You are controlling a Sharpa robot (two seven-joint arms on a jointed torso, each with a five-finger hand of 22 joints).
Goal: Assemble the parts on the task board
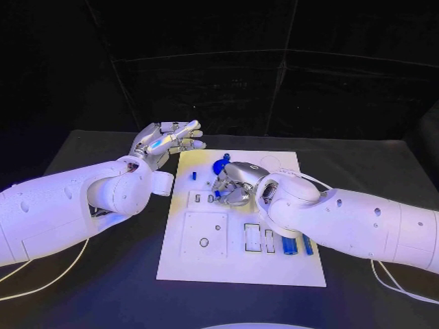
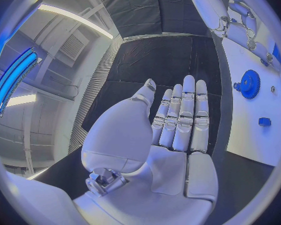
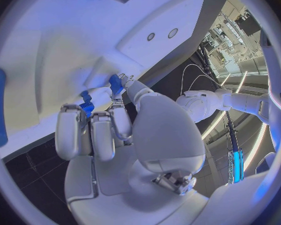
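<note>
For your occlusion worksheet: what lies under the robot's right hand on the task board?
Under the right hand, small blue parts show at its fingers over the task board. The board beneath the palm is covered.

1. Arms: smooth white shells, small dark round holes along forearms, bulbous wrist housings.
2. left hand (image 1: 166,142) and right hand (image 1: 235,181): silver, segmented fingers, white palm plates.
3. Thin white cables trail behind each hand's arm.

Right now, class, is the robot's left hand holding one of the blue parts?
No. In the left wrist view the left hand lies flat with its fingers stretched out and nothing in its palm.
</note>
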